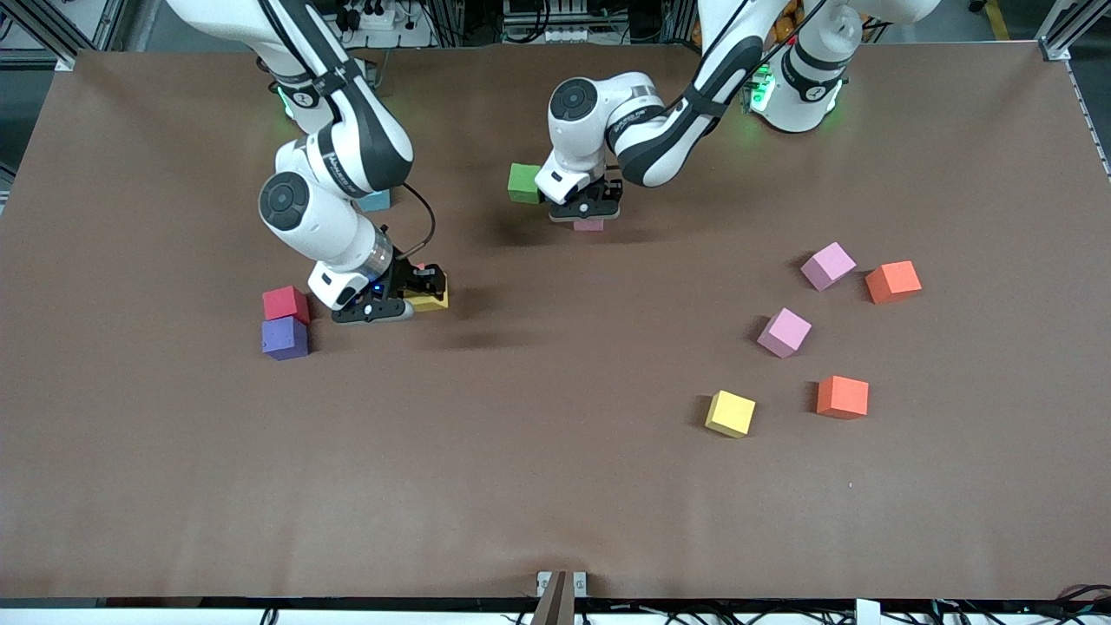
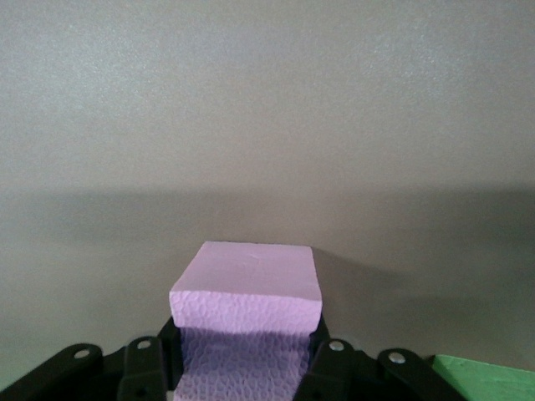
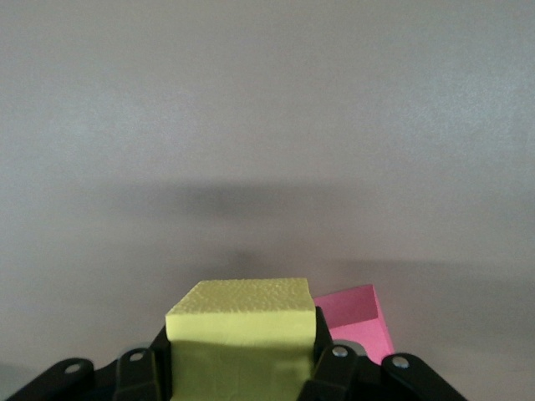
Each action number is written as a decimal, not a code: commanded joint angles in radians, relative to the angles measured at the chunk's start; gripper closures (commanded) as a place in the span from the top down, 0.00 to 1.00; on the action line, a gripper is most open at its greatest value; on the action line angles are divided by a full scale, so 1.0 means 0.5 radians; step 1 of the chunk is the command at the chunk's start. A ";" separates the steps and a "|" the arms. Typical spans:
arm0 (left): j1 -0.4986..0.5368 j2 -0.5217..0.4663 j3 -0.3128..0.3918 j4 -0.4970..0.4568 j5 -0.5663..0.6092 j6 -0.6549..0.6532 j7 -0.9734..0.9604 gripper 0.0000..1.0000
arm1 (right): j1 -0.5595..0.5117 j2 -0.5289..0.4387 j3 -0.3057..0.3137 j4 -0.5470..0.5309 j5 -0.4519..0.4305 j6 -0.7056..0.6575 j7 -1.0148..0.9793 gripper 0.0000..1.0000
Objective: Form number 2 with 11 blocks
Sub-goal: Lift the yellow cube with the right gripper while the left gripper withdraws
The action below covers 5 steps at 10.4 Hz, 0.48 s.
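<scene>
Eleven blocks are counted on the brown surface (image 1: 555,486): four pink, two yellow, two orange, one green, one red, one purple, with a bluish twelfth half hidden. No number 2 is laid out yet; gathering is judged the step in hand. A pink block (image 2: 247,322) is gripped by the left hand (image 1: 588,208) beside the green block (image 1: 525,183). A yellow block (image 3: 241,334) is clamped in the right hand (image 1: 408,299). Placement in a row is called for next.

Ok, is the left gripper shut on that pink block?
Yes, the left gripper is shut on the pink block; its fingers press both sides.
</scene>
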 commanded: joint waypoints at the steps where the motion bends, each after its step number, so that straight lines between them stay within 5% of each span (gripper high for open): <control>1: 0.019 -0.014 -0.018 -0.030 0.055 0.029 -0.008 0.50 | 0.024 -0.041 -0.006 -0.040 0.024 -0.008 0.036 0.60; 4: 0.022 -0.005 -0.018 -0.033 0.052 0.029 -0.011 0.66 | 0.024 -0.059 -0.009 -0.049 0.024 -0.023 0.036 0.61; 5: 0.022 -0.005 -0.018 -0.033 0.052 0.023 -0.014 1.00 | 0.021 -0.065 -0.012 -0.052 0.024 -0.039 0.033 0.61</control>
